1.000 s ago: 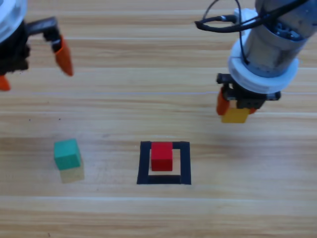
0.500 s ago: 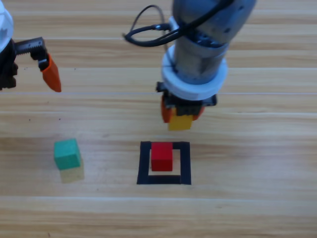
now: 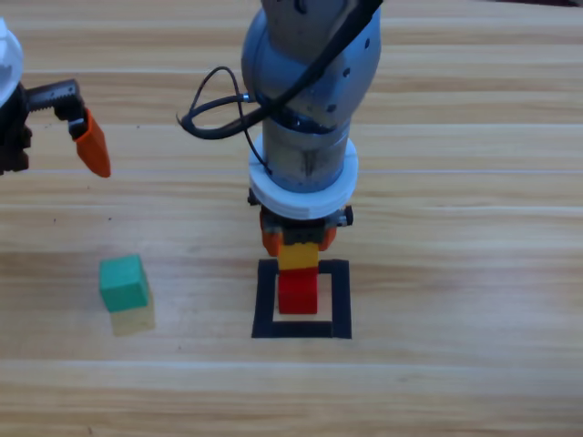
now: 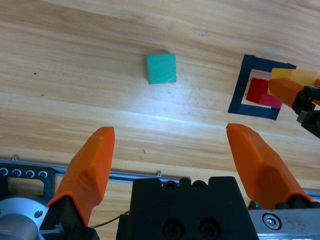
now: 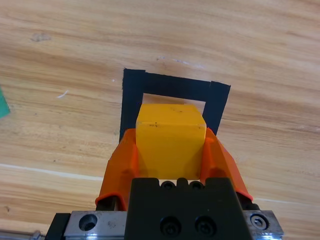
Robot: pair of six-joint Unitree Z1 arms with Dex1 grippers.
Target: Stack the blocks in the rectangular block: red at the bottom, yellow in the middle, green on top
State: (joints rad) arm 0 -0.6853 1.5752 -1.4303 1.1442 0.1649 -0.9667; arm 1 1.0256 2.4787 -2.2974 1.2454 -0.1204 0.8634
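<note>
Left pincer (image 4: 167, 145), jaws spread, hangs over wood near green cube (image 4: 161, 68).

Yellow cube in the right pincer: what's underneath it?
The red cube, inside the black tape square. The yellow cube covers part of it; contact can't be seen.

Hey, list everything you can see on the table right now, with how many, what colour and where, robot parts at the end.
red cube: one, red, inside the tape square, under the yellow cube.
yellow cube: one, yellow, clamped in the right gripper, above the red cube.
green cube: one, teal-green, alone on the wood left of the square.
tape square: one, black outline, table centre.
table: one, light wood.
right gripper: one, orange jaws, shut on the yellow cube over the square.
left gripper: one, orange jaws, open, waiting at the left edge.
</note>
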